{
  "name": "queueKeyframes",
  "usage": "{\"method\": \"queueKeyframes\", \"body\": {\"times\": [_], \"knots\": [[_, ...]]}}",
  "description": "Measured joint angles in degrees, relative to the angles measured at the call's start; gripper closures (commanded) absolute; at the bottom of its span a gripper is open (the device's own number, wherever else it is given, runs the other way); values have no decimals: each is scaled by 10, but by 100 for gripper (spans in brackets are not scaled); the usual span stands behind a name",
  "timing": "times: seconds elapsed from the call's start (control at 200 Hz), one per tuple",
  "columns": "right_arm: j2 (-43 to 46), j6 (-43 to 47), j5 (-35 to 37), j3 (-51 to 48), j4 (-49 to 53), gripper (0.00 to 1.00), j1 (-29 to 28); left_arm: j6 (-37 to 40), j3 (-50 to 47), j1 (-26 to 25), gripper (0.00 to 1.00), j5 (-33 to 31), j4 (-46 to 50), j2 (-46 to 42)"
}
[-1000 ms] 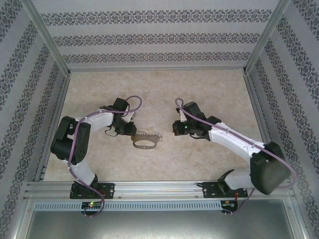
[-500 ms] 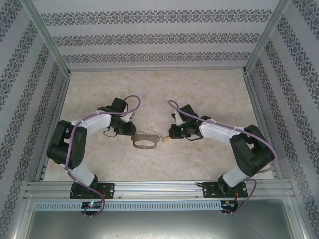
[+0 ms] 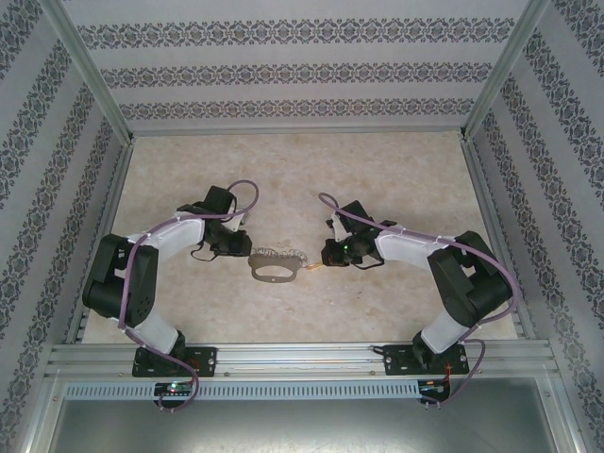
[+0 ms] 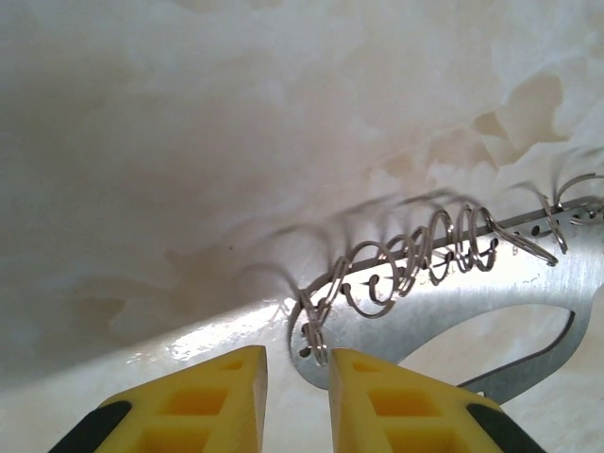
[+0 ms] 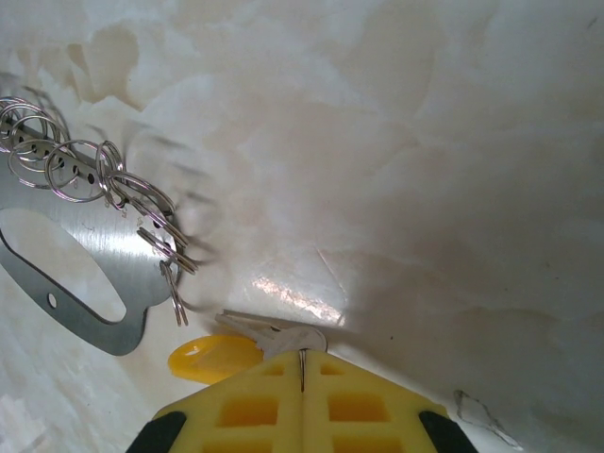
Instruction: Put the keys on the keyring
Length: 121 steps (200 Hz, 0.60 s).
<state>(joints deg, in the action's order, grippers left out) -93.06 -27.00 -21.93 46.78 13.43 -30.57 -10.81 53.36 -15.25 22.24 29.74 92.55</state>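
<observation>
Yellow right fingers [image 5: 255,396] are pinching shut on a silver key [image 5: 283,335] beside the silvery slotted keyring [image 5: 99,241] lying on the marbled surface [image 5: 425,142]; left fingers [image 4: 208,387], narrowly parted, are just short of its end, not touching it; grip unclear.

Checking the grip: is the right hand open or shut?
Shut. The right hand has its fingers pressed together, no gap, a key at their tips.

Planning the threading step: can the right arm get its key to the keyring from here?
Likely yes: the right gripper, shut on the key, sits just beside the keyring's near end, only bare table between them.
</observation>
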Motion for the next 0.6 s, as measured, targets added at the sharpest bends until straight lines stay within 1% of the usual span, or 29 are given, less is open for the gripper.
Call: {"method": "queueKeyframes", "body": {"times": [0.085, 0.245, 0.355, 0.52, 0.605], "knots": [[5, 3, 2, 0, 6, 90, 0, -2, 0, 1, 79, 0, 0, 0], [15, 9, 12, 5, 21, 80, -1, -2, 0, 6, 79, 3, 0, 3], [20, 14, 19, 14, 28, 73, -1, -2, 0, 7, 76, 4, 0, 7], [22, 19, 27, 28, 37, 72, -8, -2, 2, 7, 76, 8, -1, 10], [22, 19, 30, 33, 40, 71, -11, -5, 2, 7, 74, 12, -3, 12]]}}
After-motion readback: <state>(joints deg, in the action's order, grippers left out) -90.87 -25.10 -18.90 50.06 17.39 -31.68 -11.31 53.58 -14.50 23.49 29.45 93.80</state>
